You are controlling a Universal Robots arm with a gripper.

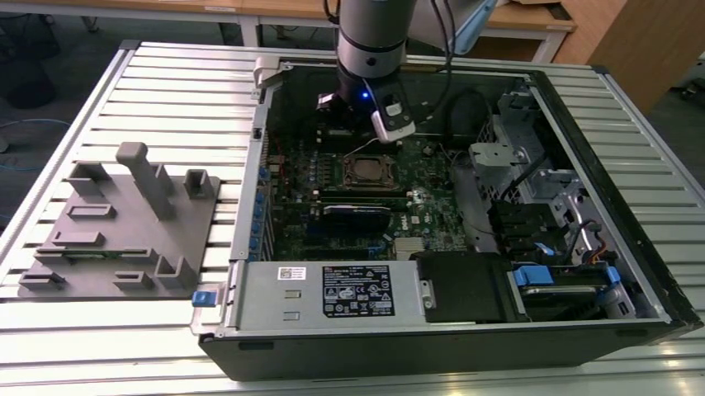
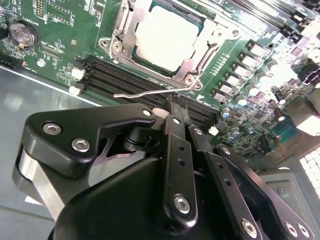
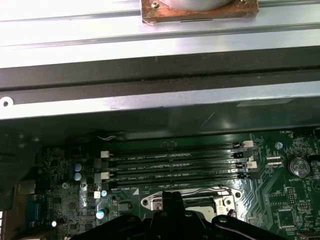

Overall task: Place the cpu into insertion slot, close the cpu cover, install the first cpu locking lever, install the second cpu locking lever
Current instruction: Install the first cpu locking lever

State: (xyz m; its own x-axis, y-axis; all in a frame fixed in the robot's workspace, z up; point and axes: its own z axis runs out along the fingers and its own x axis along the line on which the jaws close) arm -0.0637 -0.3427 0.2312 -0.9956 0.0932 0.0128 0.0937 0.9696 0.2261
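The cpu (image 2: 165,37) lies in the insertion slot (image 2: 149,65) under the lowered cpu cover (image 2: 120,44), just beyond the end effector (image 2: 176,102), whose fingers (image 2: 175,130) are together beside a locking lever (image 2: 145,93) that looks unlatched.

You look at a ribbed metal table (image 1: 165,91) in bright, even light. Behind the table you find wooden desks (image 1: 177,7) with white legs. At the table's far corner, on the exterior view's right, a wooden cabinet (image 1: 633,41) stands. The floor (image 1: 105,29) behind the table is dark grey.
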